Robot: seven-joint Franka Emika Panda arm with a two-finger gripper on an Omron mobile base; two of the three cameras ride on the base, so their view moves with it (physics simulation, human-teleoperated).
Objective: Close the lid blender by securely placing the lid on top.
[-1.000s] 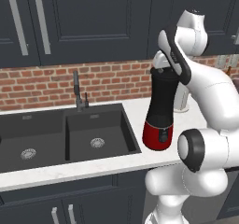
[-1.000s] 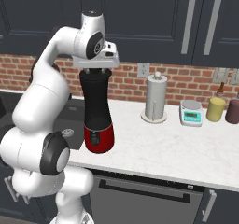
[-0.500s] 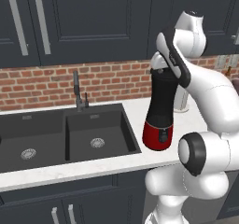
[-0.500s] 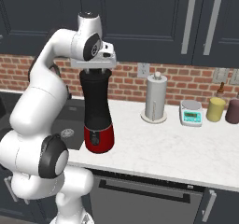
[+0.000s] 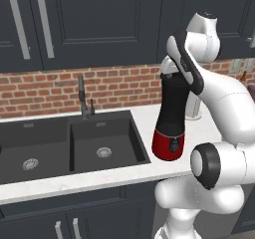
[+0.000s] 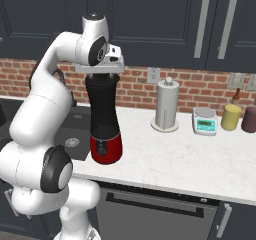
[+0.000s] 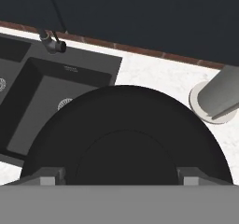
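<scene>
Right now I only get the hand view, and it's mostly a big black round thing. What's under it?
Observer: That's the lid. Under it, the right base view shows the blender, a tall black jar on a shiny red base.
Operator: Is it standing up?
Observer: Yes, upright on the white counter, close beside the sink.
Operator: What's past the paper-towel roll?
Observer: A white-and-teal kitchen scale, standing apart from the roll.
</scene>
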